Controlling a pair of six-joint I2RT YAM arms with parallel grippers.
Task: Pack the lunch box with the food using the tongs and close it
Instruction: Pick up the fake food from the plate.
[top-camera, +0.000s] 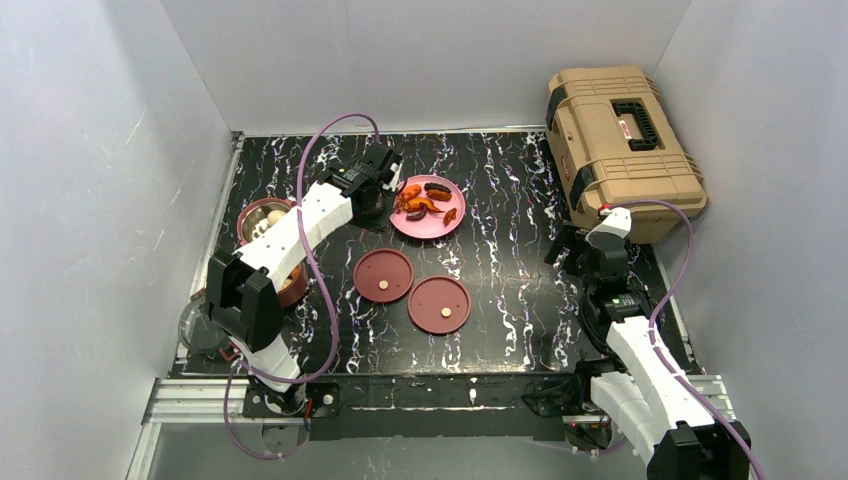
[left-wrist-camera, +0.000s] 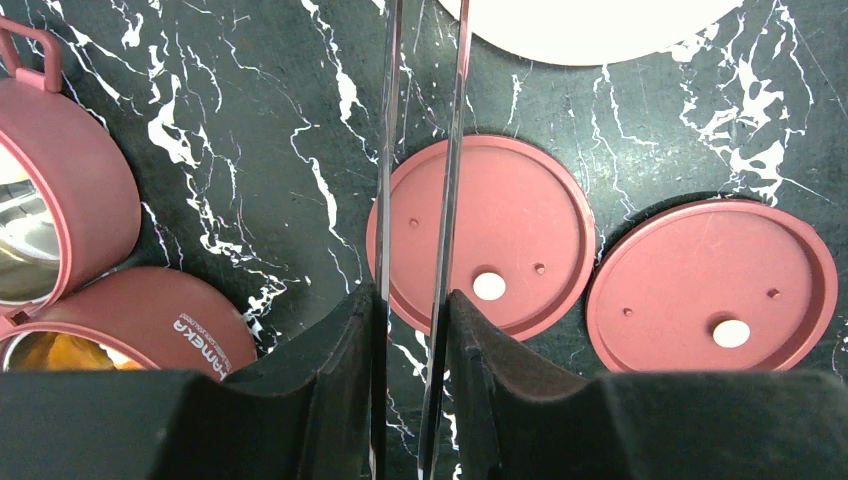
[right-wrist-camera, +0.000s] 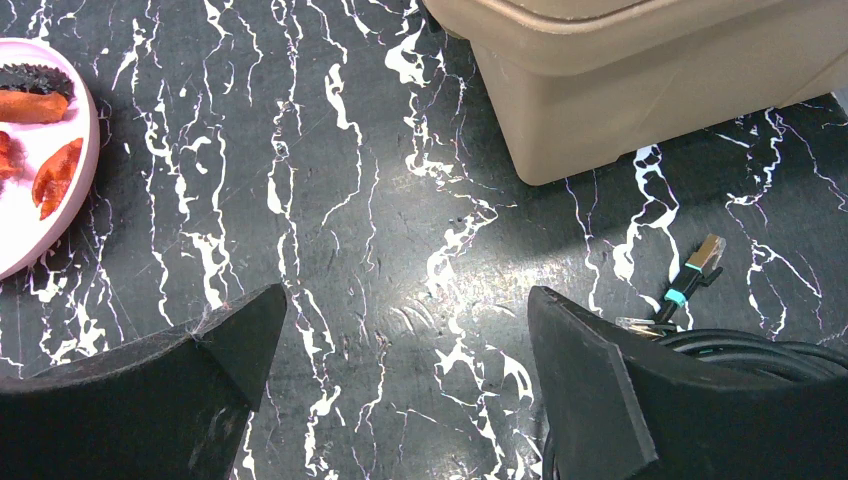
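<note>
— Maroon plastic carried the only readable print: white capitals ending "MEKA" on the wall of one maroon round lunch box bowl. They were upside down in the left wrist view, the first letters hidden behind the left gripper. A smaller line beneath was too small to read.
— Toolbox label?
— The large tan plastic toolbox had a small red tag by its black handle. Illegible.
— Tongs?
— The slim dark metal tongs sat clamped between the left fingers, arms squeezed close with a narrow gap. The tips ran past the frame top, so I could not tell if they pinched anything. From above they reached to the flat pink plate, where orange-red and dark food pieces lay.
— Rest of the box?
— The steel-lined second bowl stood near the table's left edge with a pale bun inside. Two flat maroon disc lids lay side by side mid-table, not touching.
— Room?
— The right gripper stood spread wide, holding nothing, over the bare black marbled table between plate and toolbox. The toolbox wall was close ahead, a black cable just beside the right finger.
</note>
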